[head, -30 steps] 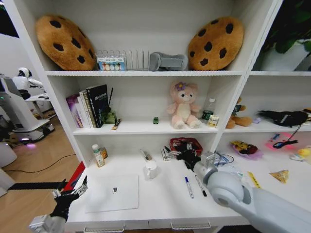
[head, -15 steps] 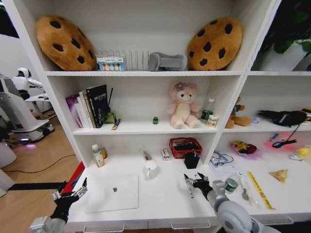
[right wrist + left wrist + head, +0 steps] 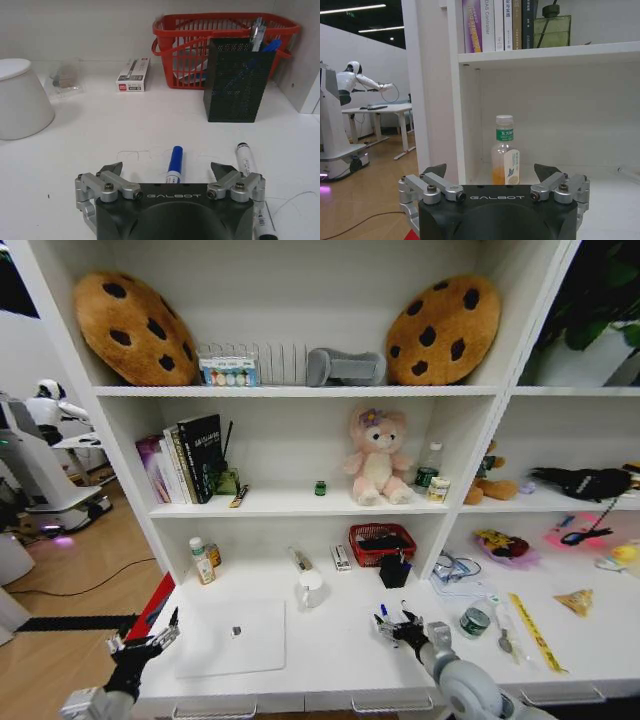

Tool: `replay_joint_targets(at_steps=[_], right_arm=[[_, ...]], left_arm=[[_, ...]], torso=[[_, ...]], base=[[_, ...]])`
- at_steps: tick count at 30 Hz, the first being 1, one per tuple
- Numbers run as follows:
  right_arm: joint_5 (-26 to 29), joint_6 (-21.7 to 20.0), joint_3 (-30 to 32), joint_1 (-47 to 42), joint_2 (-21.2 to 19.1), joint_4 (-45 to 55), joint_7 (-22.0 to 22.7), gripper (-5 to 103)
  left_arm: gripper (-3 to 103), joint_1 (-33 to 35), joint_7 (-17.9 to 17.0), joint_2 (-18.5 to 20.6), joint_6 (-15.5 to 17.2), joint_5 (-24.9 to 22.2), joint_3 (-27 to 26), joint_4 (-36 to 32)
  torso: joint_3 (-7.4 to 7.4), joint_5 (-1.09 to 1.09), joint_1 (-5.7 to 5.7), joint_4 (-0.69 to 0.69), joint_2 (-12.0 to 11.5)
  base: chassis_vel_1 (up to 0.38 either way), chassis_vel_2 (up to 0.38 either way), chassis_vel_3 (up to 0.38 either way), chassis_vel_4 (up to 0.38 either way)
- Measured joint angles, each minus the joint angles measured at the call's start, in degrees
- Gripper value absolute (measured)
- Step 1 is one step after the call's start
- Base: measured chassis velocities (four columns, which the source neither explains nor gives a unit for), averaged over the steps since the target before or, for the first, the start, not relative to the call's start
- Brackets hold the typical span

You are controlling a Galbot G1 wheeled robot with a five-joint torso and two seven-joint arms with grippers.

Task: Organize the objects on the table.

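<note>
R gripper [image 3: 167, 172] open over blue-capped marker [image 3: 175, 164].

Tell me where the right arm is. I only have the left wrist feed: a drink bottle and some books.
Observer: The right gripper is over the table, to the right of the laptop.
Operator: Holding anything?
Observer: No. Its jaws are open, and the blue-capped marker lies on the table in line between them.
Operator: Where is my left gripper relative to the table?
Observer: The left gripper hangs just off the front left corner, beside the laptop and touching nothing.
</note>
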Motion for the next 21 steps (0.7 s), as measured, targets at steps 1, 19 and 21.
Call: replay_joint_targets(at_steps=[1,19,21], right_arm=[[0.0,0.0,0.0,0.0,0.0,0.0,0.0,100],[4.5,-1.3,-4.7,5.9,0.4,-2.7,2.7,67],[4.7,-1.4,-4.8,6.0,0.4,-2.7,2.7,64]], left_arm=[[99,0.0,0.0,0.0,0.0,0.0,0.0,0.0],[99,0.0,-0.2,0.0,0.1,0.1,0.1,0.5],[99,0.1,-0.3,0.0,0.1,0.1,0.1,0.5]], torso=[[0.00,0.00,0.00,0.00,0.0],[-0.01,-0.03,0.00,-0.01,0.0],[-0.01,-0.03,0.00,-0.01,0.0]], base=[[0.000,0.000,0.000,0.000],[0.000,0.000,0.000,0.000],[0.000,0.000,0.000,0.000]])
